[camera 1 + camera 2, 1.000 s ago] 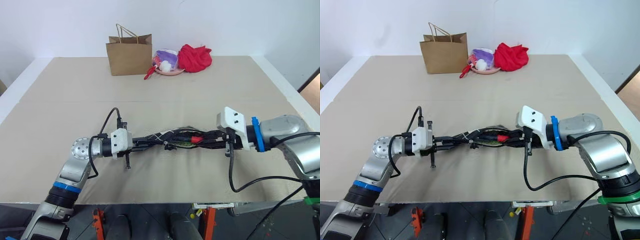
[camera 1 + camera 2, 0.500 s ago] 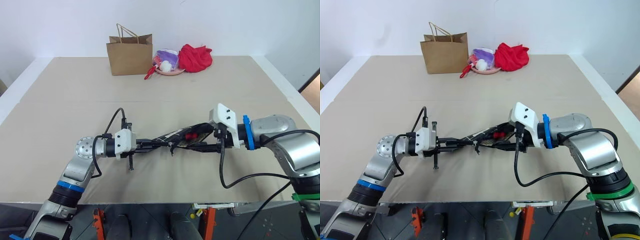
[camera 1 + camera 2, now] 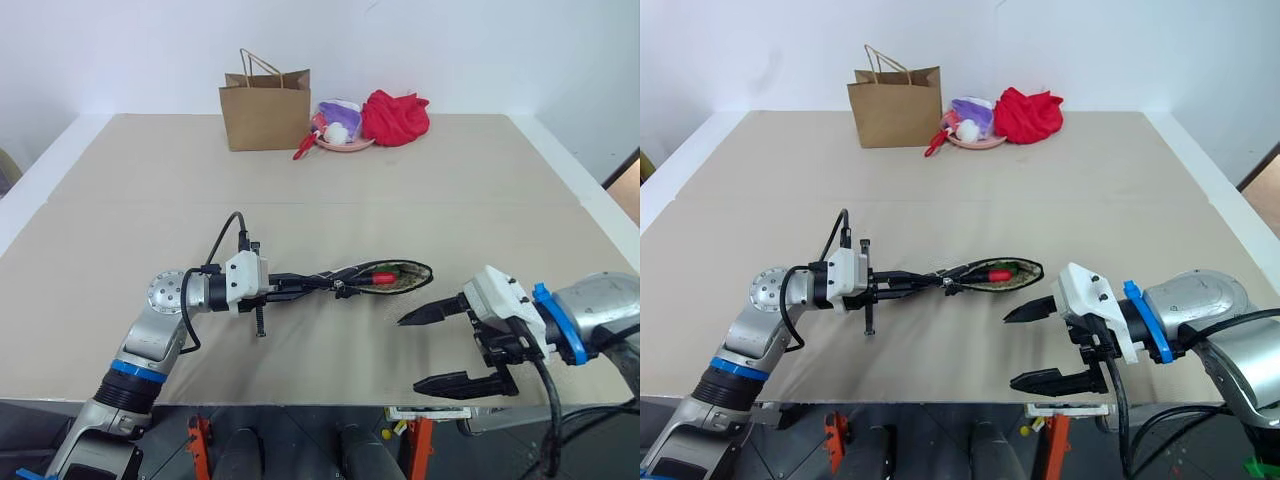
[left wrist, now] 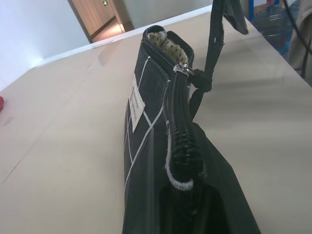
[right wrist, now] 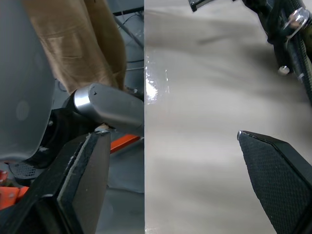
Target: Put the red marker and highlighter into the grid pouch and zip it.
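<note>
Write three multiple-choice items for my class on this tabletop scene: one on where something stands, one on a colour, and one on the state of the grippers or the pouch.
1. Where is the brown paper bag?
A. At the far edge of the table
B. Beside the grid pouch
C. In the right gripper

2. What colour is the cloth bundle near the bag?
A. Blue
B. Red
C. Yellow

3. How is the grid pouch right now?
A. Zipped fully shut
B. Lying flat, untouched
C. Held at one end by the left gripper, its mouth gaping

Answers: 1 A, it stands far off by the wall. 2 B, the bundle is plainly red. 3 C, the red marker shows inside the open mouth, and the right gripper hangs open, apart from it.
</note>
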### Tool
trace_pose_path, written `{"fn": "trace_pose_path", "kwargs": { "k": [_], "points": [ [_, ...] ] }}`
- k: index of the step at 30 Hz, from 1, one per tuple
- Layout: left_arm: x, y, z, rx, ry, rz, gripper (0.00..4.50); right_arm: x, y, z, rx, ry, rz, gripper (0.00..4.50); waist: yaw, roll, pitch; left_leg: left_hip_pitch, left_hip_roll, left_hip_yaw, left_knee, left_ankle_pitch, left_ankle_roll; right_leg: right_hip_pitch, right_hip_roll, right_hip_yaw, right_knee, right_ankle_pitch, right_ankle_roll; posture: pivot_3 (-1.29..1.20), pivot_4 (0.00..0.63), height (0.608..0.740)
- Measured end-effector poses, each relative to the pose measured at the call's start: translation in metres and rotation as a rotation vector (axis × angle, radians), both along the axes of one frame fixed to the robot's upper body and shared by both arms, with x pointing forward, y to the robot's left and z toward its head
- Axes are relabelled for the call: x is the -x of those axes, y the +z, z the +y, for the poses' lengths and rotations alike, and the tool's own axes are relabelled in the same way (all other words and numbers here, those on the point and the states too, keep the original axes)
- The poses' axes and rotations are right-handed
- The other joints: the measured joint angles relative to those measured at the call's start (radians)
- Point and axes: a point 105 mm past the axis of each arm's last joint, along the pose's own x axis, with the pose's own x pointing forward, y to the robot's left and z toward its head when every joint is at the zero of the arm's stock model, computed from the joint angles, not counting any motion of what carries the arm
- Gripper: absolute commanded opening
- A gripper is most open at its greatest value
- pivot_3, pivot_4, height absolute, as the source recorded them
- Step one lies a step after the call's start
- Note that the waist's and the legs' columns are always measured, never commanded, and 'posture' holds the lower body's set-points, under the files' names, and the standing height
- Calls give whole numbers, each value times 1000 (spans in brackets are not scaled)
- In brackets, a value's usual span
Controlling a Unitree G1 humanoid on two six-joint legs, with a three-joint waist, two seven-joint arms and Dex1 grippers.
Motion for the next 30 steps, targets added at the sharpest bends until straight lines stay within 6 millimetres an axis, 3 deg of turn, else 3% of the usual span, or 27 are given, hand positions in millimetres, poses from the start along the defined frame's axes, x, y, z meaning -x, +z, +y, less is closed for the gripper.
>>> {"fn": "trace_pose_path", "kwargs": {
  "k": [7, 18, 22, 28, 30],
  "points": [
    [8, -2, -3, -2, -50, 26, 0, -34, 29, 28, -200, -49, -286, 4476, -7, -1, 0, -1, 0, 0, -1, 2, -1, 0, 0, 0, 0, 1, 0, 0, 150, 740],
    [8, -1, -4, 1, -48, 24, 0, -37, 12, 49, -226, -3, -310, 4476, 3, -1, 0, -2, 0, 0, -2, 1, 0, -1, 0, 0, 0, -1, 4, 0, 150, 740],
    [8, -1, -4, -1, -45, 21, 0, -36, 6, 56, -237, 26, -302, 3336, 3, -1, 0, -1, 0, 0, -2, 1, 0, 0, 0, 0, 0, -2, 0, 0, 150, 740],
    [7, -1, -5, 0, -42, 19, 0, -37, 1, 59, -237, 33, -289, 261, 3, -1, 0, -1, 0, 0, -1, 1, 0, 0, 0, 0, 0, -1, 0, 0, 150, 740],
    [7, -1, -5, -1, -36, 18, 0, -37, 1, 59, -239, 36, -294, 54, 4, -1, 0, -1, 0, 0, -1, 1, 0, 0, 0, 0, 0, -1, 0, 0, 150, 740]
  ]
}}
